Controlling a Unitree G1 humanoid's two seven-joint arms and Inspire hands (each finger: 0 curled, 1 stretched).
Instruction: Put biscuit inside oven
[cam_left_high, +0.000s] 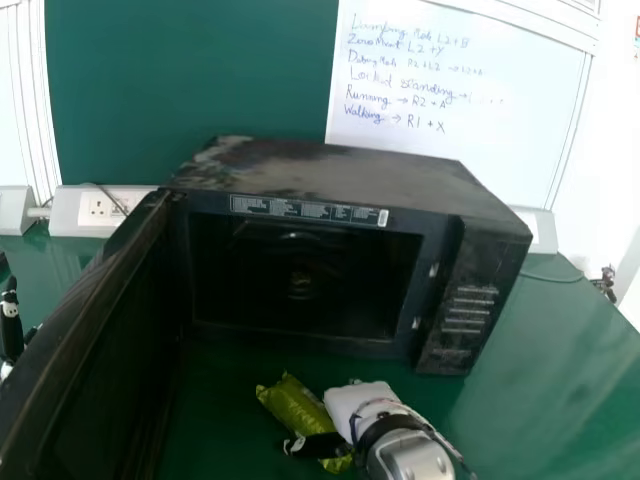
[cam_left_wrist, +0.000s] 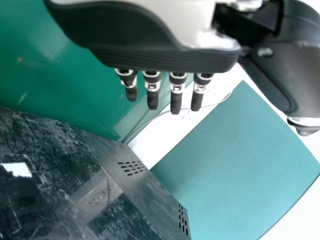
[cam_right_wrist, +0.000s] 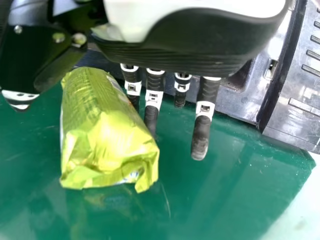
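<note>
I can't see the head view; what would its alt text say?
A robot's right hand is at a green biscuit packet on a green table, before a black microwave oven with its door wide open at the left. Handwritten notes show behind.

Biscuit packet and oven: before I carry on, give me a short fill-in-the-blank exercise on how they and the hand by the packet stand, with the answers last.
The oven door stands ____.
The biscuit packet lies in ____ of the oven.
The hand beside the packet is the robot's ____ one.

Missing words: open; front; right
</note>
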